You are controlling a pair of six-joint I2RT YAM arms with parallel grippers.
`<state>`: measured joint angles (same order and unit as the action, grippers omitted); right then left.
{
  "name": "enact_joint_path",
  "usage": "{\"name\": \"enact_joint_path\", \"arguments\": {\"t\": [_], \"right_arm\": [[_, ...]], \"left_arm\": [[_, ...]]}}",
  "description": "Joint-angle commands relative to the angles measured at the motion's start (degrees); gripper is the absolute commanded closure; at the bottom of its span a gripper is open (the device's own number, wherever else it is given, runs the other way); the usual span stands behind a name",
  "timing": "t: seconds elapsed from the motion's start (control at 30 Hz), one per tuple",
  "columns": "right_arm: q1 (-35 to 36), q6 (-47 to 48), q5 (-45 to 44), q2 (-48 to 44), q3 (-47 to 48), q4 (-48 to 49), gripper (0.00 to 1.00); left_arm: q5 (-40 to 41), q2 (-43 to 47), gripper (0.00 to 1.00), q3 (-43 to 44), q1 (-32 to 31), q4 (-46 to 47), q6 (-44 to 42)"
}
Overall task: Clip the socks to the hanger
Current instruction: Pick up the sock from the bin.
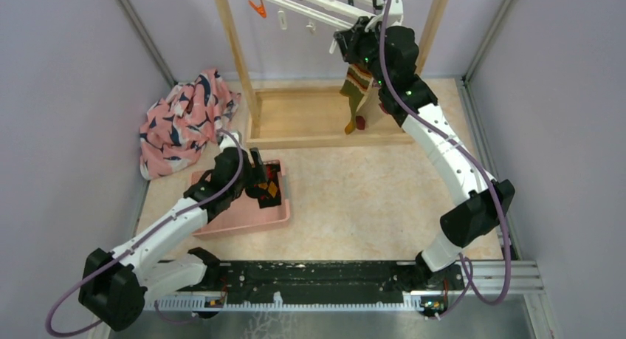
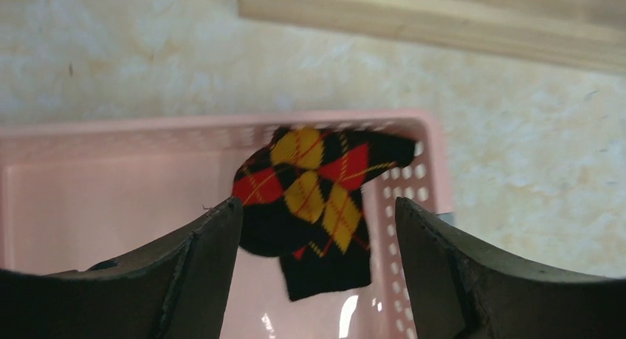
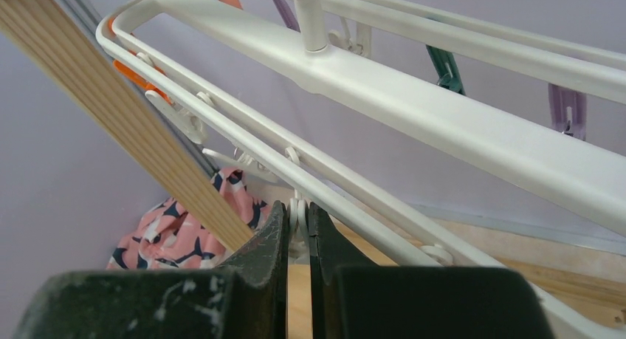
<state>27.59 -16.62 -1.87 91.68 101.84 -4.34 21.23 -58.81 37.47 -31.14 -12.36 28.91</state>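
Observation:
A black-red-yellow argyle sock lies in the pink basket. My left gripper hovers over it, open and empty. In the left wrist view the sock lies between and below the spread fingers of that gripper. The white hanger hangs tilted from the wooden rack. My right gripper is up at its right end. In the right wrist view that gripper is shut on a white clip under the hanger's frame. An olive striped sock hangs just below it.
A big pink patterned cloth lies at the back left, also in the right wrist view. The rack's wooden post and base tray stand behind the basket. Orange, green and purple clips dangle from the hanger. Lilac walls enclose the table.

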Motion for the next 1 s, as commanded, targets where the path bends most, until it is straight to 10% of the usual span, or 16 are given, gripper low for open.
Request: {"name": "enact_joint_path", "arguments": {"t": [0.0, 0.4, 0.7, 0.97], "right_arm": [[-0.17, -1.55, 1.61, -0.68, -1.14, 2.93, 1.0], [-0.24, -1.05, 1.48, -1.5, -1.77, 2.06, 1.0], [-0.44, -1.03, 1.51, -1.51, -2.61, 2.42, 1.0], [-0.44, -1.04, 1.61, -1.52, -2.83, 2.16, 1.0]], "left_arm": [[3.45, 0.71, 0.21, -4.39, 0.0, -2.95, 3.03], [-0.23, -13.96, 0.35, -7.89, 0.0, 5.59, 4.99], [-1.05, -17.15, 1.0, -6.89, -0.04, 6.55, 4.38], [-1.16, -3.75, 1.0, -2.37, -0.33, -0.3, 1.91]]}}
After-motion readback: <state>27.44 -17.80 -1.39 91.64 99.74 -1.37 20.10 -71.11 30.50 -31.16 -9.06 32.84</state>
